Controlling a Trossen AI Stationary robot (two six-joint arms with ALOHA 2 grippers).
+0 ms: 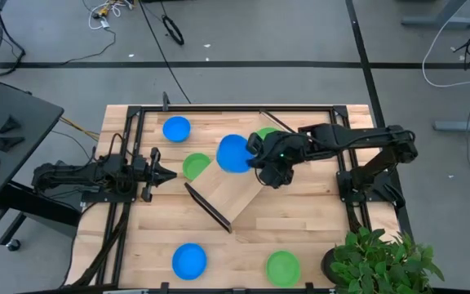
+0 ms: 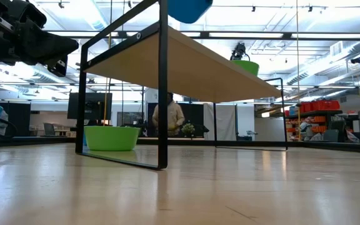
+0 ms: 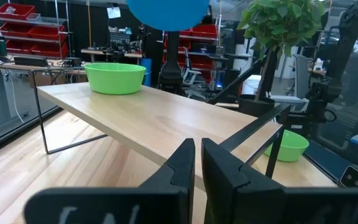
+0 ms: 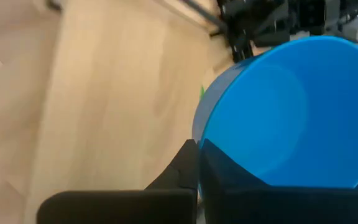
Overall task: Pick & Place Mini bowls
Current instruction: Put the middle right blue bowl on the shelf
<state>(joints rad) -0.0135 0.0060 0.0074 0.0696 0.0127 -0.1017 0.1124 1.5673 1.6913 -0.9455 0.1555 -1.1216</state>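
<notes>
Wooden tray (image 1: pixel 235 192) on black wire legs sits mid-table, angled, its long axis running from about 1 to 7 o'clock. A potted plant (image 1: pixel 374 260) stands at the table's 4 o'clock corner. In the low view a person (image 2: pixel 168 117) stands far back in the room beyond the table.

Mini bowls, round, shallow, glossy plastic: one green bowl (image 1: pixel 264 133) rests on the tray's far end; another green bowl (image 1: pixel 195 167) sits on the table just beside the tray's 10 o'clock edge, partly under it. Loose on the table: a blue bowl (image 1: pixel 176 129) at 11 o'clock, a second blue bowl (image 1: pixel 189 261) at 7 o'clock, a green bowl (image 1: pixel 282 267) at 5 o'clock.

Right gripper (image 1: pixel 257 158) reaches in from 3 o'clock, arm stretched over the tray's upper end, fingers clamped on the rim of the held blue bowl (image 1: pixel 233 153), which is lifted above the tray.

Left gripper (image 1: pixel 166 175) waits at 9 o'clock, level, pointing toward the tray, fingers nearly together, holding nothing.
</notes>
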